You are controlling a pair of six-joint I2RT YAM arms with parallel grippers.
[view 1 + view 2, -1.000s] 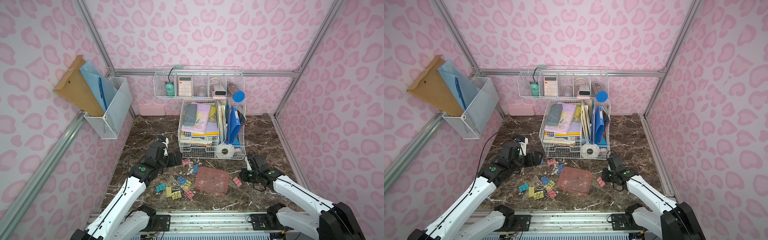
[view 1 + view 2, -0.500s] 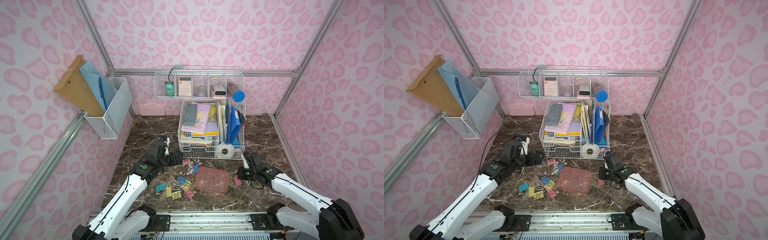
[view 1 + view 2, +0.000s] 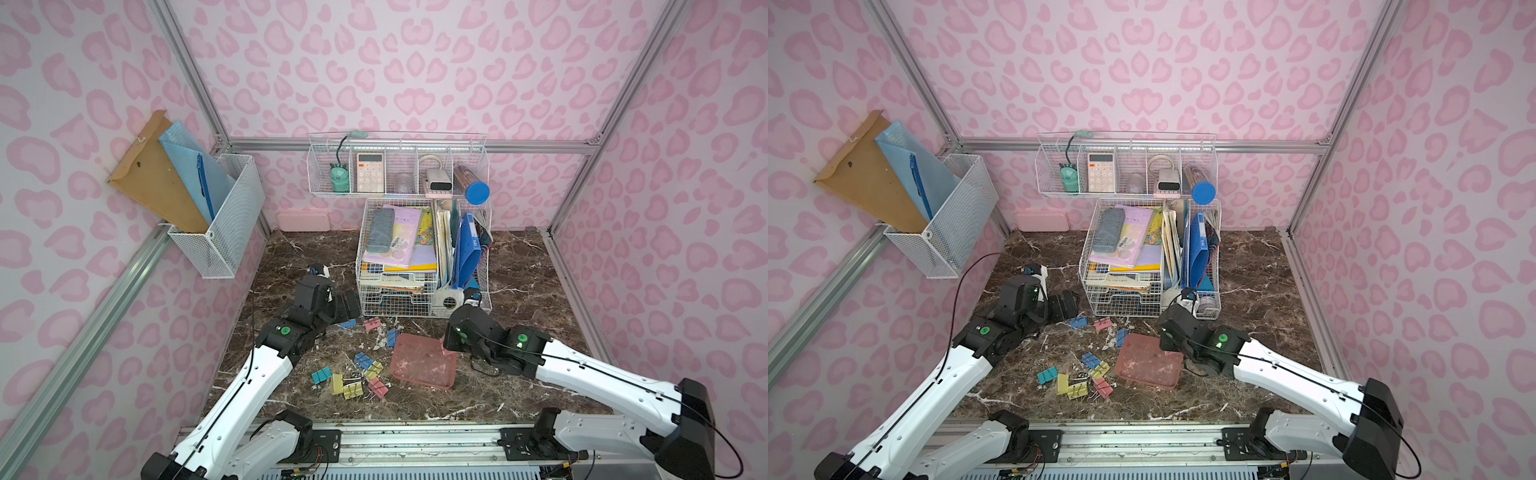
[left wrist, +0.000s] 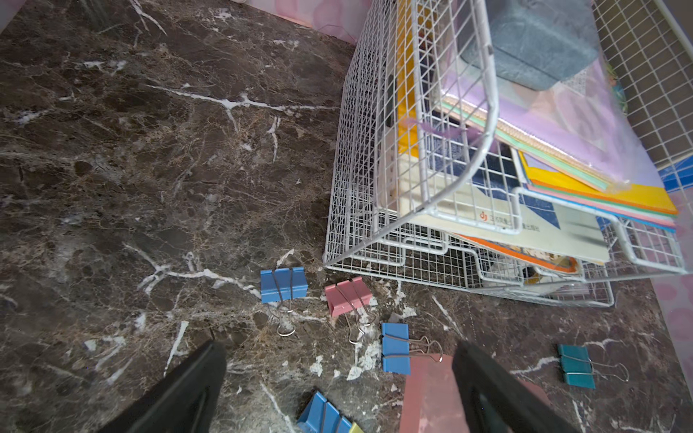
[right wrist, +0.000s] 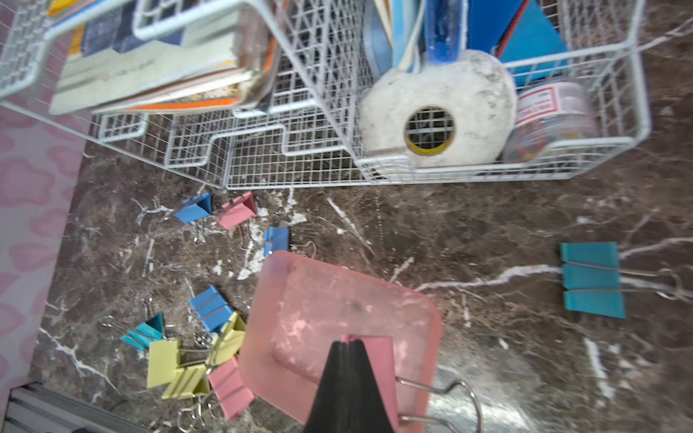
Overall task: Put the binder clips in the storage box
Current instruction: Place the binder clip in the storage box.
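Loose binder clips (image 3: 353, 384) in yellow, blue, teal and pink lie scattered on the marble surface (image 3: 519, 291) beside the translucent pink storage box (image 3: 419, 365). The right pincer (image 5: 350, 343), jaws pressed together, grips a pink binder clip (image 5: 380, 360) at the box's rim. Farther back, the left pincer (image 4: 337, 348) hangs spread wide near a blue clip (image 4: 283, 285), by the wire file rack (image 3: 399, 299).

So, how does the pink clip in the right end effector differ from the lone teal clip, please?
The pink clip is pinched in the shut right end effector; the teal clip lies untouched. The pink clip hangs over the box; the teal clip rests flat on the table, apart from the box. Both have silver wire handles.
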